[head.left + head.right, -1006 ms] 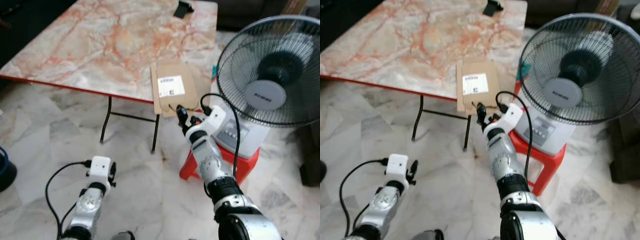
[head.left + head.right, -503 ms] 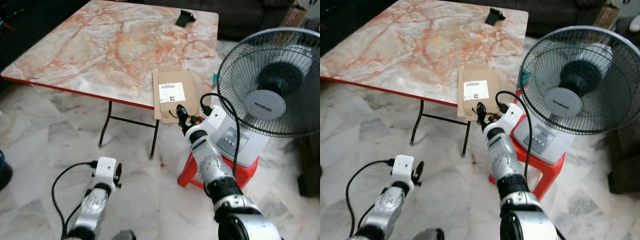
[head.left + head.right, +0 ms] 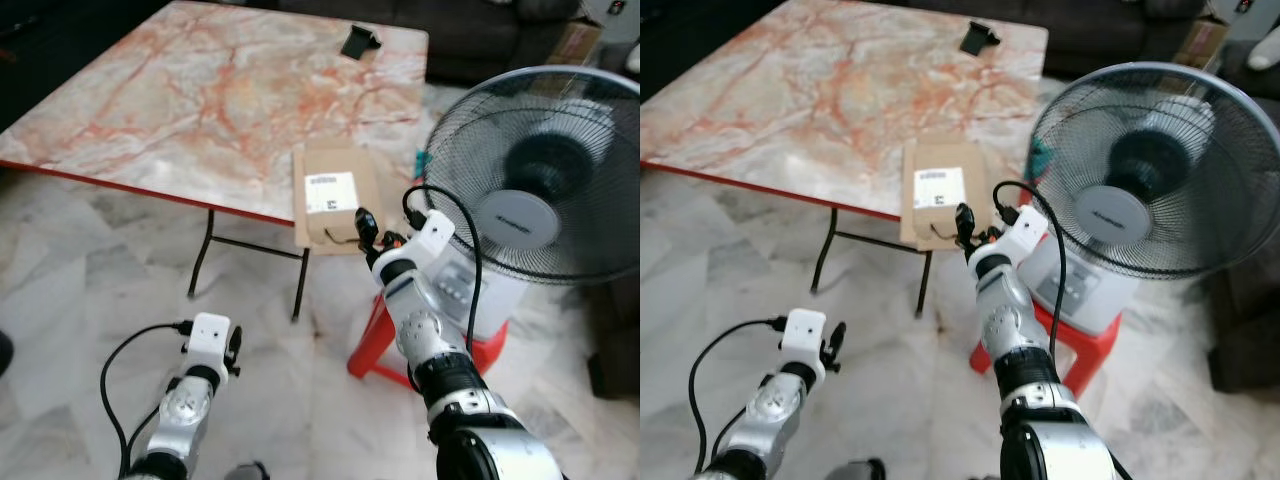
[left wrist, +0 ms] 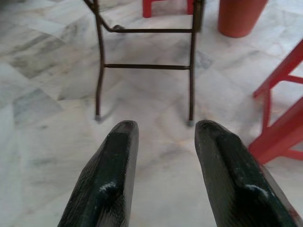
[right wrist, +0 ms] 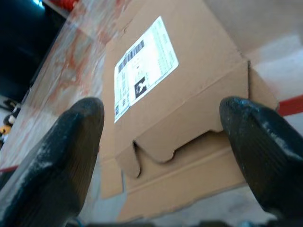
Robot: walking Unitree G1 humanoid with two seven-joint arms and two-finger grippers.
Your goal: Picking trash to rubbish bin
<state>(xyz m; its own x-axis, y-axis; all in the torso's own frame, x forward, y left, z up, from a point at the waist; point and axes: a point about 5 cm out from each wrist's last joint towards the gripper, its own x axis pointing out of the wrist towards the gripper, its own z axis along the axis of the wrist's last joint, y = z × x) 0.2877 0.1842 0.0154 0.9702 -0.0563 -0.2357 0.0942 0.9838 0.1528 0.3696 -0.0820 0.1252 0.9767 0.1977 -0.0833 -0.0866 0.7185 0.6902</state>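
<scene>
One fan (image 3: 545, 180) — beside cardboard box (image 3: 333, 192)

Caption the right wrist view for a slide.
Open right gripper lined up on the labelled cardboard box at the marble table's edge.

Label (image 5: 144, 66) print on cardboard box (image 5: 189, 109) too blurred to read; fan (image 3: 545, 170) cut off at right edge

Marble table (image 3: 200, 100): cardboard box (image 3: 335, 195) at near corner, black object (image 3: 360, 41) far edge.
</scene>
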